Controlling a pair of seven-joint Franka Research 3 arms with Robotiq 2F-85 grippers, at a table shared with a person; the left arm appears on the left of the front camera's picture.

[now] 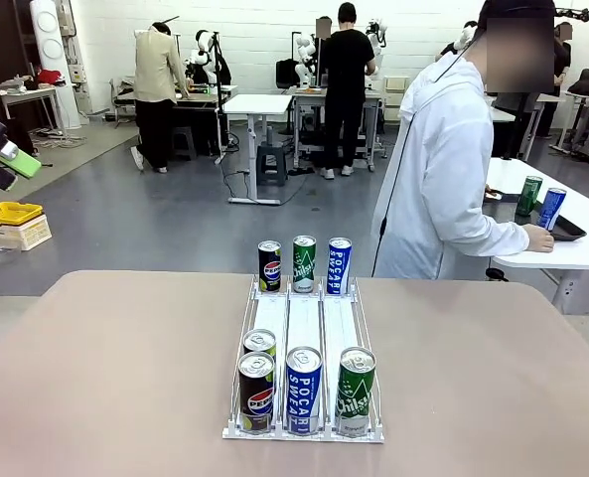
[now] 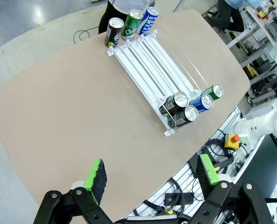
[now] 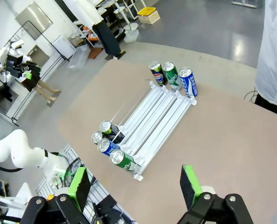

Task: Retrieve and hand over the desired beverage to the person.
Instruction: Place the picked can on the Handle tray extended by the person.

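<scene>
Rack (image 1: 304,434) at table's (image 1: 105,397) far edge — wide bare room beside | both grippers (image 2: 150,179) (image 3: 134,184) agape — holding nothing

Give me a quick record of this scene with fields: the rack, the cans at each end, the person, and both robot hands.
rack: clear three-lane can rack on the tan table
near end: two Pepsi cans in the left lane, one behind the other; Pocari Sweat can in the middle; Chilsung can on the right
far end: Pepsi, Chilsung, Pocari Sweat standing upright, left to right
person: white hooded jacket, turned to a side table, hand by a tray
left hand: open, above the table, holding nothing
right hand: open, above the table, holding nothing
</scene>
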